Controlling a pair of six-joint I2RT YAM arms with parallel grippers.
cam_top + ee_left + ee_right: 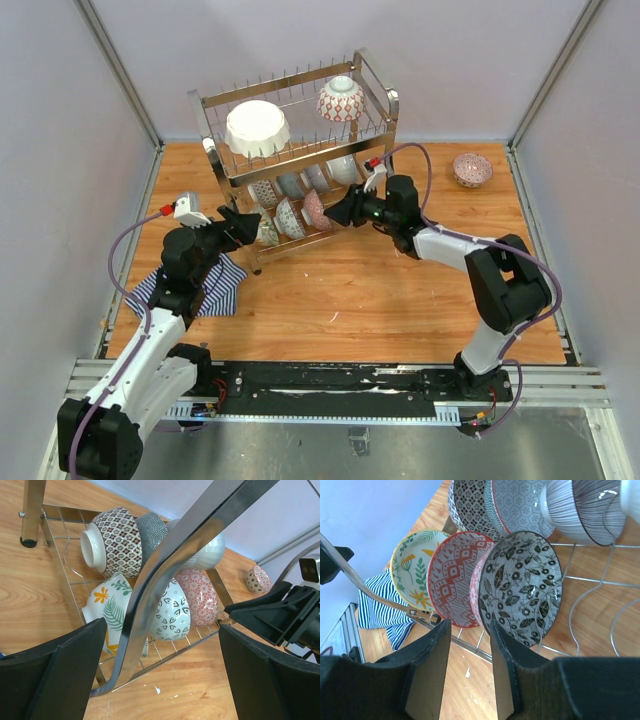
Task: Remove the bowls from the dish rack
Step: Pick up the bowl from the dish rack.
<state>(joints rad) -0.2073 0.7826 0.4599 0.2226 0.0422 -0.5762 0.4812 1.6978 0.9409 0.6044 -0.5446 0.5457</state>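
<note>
— So, how far along is the unloading?
— Barely begun. One patterned bowl (pixel 472 169) sits out on the bench (pixel 400 300), in the far right corner. The dish rack (pixel 280 78), at the back centre, holds the white scalloped bowl (pixel 257 128) and the red-lattice bowl (pixel 341 99) on top, with a crowded row below.
— And the arms?
— Right claw (pixel 470 630) is at the lower tier, its fingers a narrow gap apart at the rim of the black-leaf bowl (pixel 522 587). Whether they pinch it cannot be told. Left claw (pixel 160 680) is spread wide at the rack's left end, holding nothing.
— Obstacles?
— The red-patterned bowl (pixel 455 585) packed close alongside, the wire prongs, the chrome frame bar (pixel 165 580) crossing in front of the left claw, and a striped cloth (pixel 215 285) beside the left arm.
</note>
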